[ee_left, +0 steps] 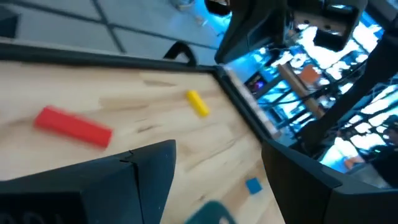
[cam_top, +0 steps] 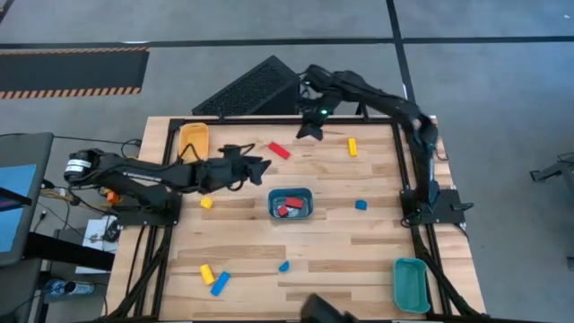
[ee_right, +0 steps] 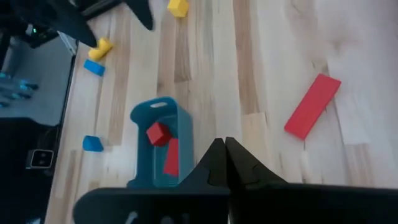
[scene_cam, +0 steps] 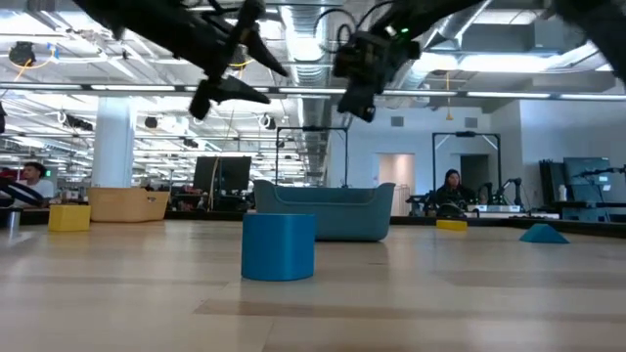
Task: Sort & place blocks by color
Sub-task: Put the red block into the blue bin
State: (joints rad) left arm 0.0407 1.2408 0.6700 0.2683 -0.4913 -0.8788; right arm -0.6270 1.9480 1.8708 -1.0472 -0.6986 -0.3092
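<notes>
A red bar lies flat near the table's far edge, and a yellow bar lies to its right. In the middle stands a teal tray with red blocks in it. My left gripper hovers open just left of the red bar, nothing between its fingers. My right gripper hangs shut and empty over the far edge, above the table. A blue cube, a yellow cube, a blue block, a yellow bar and a blue bar lie loose.
A yellow-orange tray stands at the far left and a second teal tray at the near right corner. A dark keyboard-like panel lies beyond the far edge. People sit in the room behind the table.
</notes>
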